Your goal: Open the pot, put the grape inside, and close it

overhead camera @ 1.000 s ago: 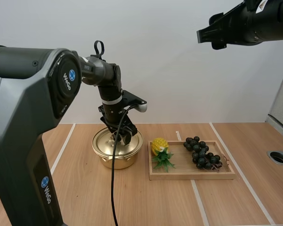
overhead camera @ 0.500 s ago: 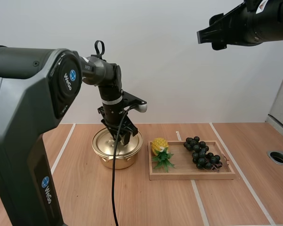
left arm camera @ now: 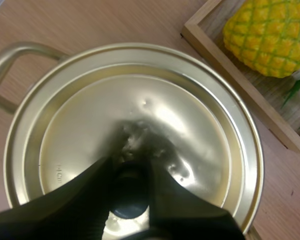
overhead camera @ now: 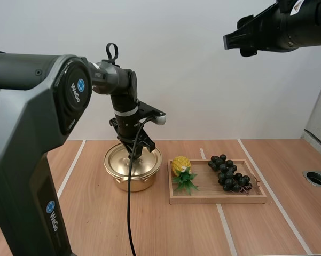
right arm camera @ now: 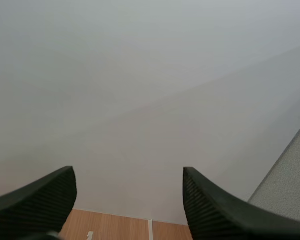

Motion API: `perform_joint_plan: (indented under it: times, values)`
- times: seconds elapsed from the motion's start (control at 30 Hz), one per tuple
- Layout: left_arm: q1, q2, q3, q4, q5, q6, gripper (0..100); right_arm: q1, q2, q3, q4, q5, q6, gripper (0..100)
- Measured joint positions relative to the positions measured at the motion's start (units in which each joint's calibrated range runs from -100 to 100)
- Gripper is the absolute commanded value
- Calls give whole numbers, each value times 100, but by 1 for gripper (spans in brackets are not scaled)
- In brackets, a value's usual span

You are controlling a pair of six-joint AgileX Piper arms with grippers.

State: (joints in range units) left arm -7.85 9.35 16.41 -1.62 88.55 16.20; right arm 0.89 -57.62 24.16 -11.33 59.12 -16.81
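The gold pot (overhead camera: 132,170) stands on the table with its lid (overhead camera: 119,158) on. My left gripper (overhead camera: 137,151) reaches straight down onto the lid's centre. In the left wrist view the lid (left arm camera: 154,115) shines below me, and my left gripper (left arm camera: 130,167) has its two fingers pressed against either side of the dark knob (left arm camera: 131,202). The bunch of dark grapes (overhead camera: 229,173) lies on the right part of the wooden tray (overhead camera: 219,198). My right gripper (overhead camera: 232,40) hangs high above the table, and in its own view the right gripper (right arm camera: 129,195) stands open on nothing.
A toy pineapple (overhead camera: 180,165) lies at the tray's left end, close to the pot; it also appears as the pineapple (left arm camera: 267,37) just past the tray's rim (left arm camera: 234,85). The pot's handles stick out at its front and back.
My left gripper's fingers have drawn together around the lid's knob. The right arm, the grapes and the tray have not moved.
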Motion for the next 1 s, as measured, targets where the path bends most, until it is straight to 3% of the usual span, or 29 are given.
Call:
perform_joint_plan:
  times: [0.2,0.37,0.57,1.0]
  values:
    - [0,-179,-39,26,58,0,0,0,23,0,0,51,0,100]
    - [0,-2048,-1108,107,259,-7,0,0,464,0,404,727,-66,100]
    - [0,-3385,-2049,192,206,-18,0,-149,1023,0,755,1158,-206,100]
    - [0,-4589,-4084,214,46,-276,0,-415,2456,0,1177,2445,-537,100]
